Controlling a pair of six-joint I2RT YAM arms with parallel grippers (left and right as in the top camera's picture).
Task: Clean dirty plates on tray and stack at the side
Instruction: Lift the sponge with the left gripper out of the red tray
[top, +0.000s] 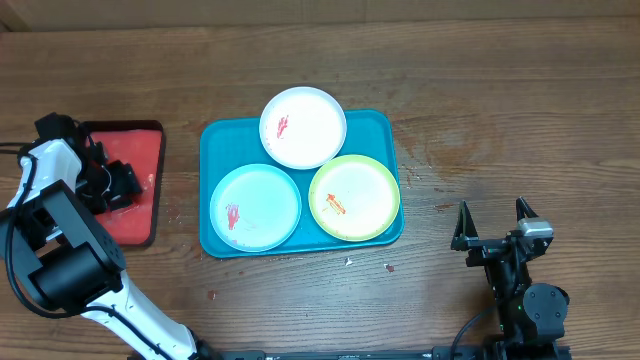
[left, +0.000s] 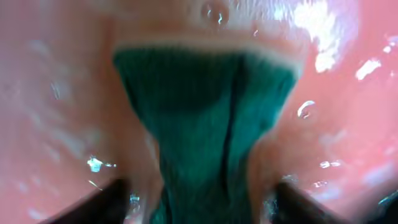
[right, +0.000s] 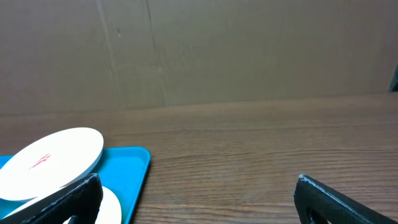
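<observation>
Three plates lie on the teal tray (top: 375, 125): a white plate (top: 303, 127) at the back, a pale blue plate (top: 255, 207) front left and a yellow-green rimmed plate (top: 354, 197) front right. Each has a red or orange smear. My left gripper (top: 120, 185) is low over the red tray (top: 135, 150). In the left wrist view its fingers (left: 199, 208) stand apart either side of a dark green cloth (left: 202, 106) lying on the wet red surface. My right gripper (top: 492, 210) is open and empty over the table, right of the teal tray.
The red tray has a dark rim and water drops (left: 93, 163) on it. The right wrist view shows the white plate (right: 53, 162), the teal tray's corner (right: 127, 174) and bare wooden table (right: 249, 149) ahead. Small crumbs (top: 388, 267) lie in front of the teal tray.
</observation>
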